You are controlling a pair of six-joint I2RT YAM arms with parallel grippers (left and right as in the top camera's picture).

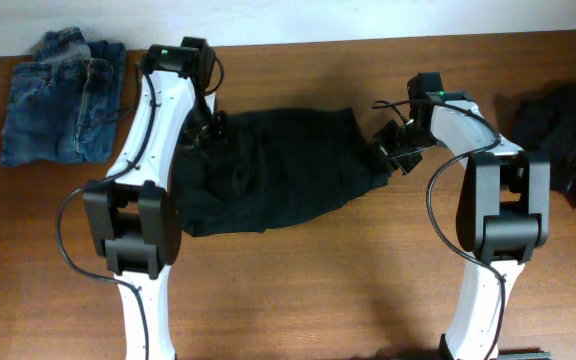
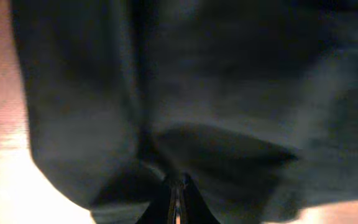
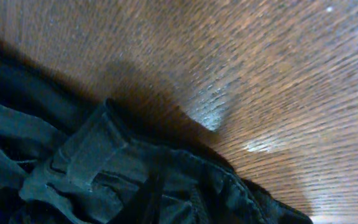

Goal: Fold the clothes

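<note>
Black garment (image 2: pixel 229 93) blurred, cut off at the left wrist view's top and right, left pincer (image 2: pixel 177 188) tips barely inside its bottom edge — right pincer (image 1: pixel 393 152) too dark against cloth to read, dark heap (image 1: pixel 568 140) cropped at overhead's right edge

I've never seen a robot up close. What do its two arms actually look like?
The left arm and right arm have smooth white shells linked by chunky black joints. A thin black cable loops loosely beside each. A small green light glows near each wrist. The left gripper and right gripper are black and two-fingered.
</note>
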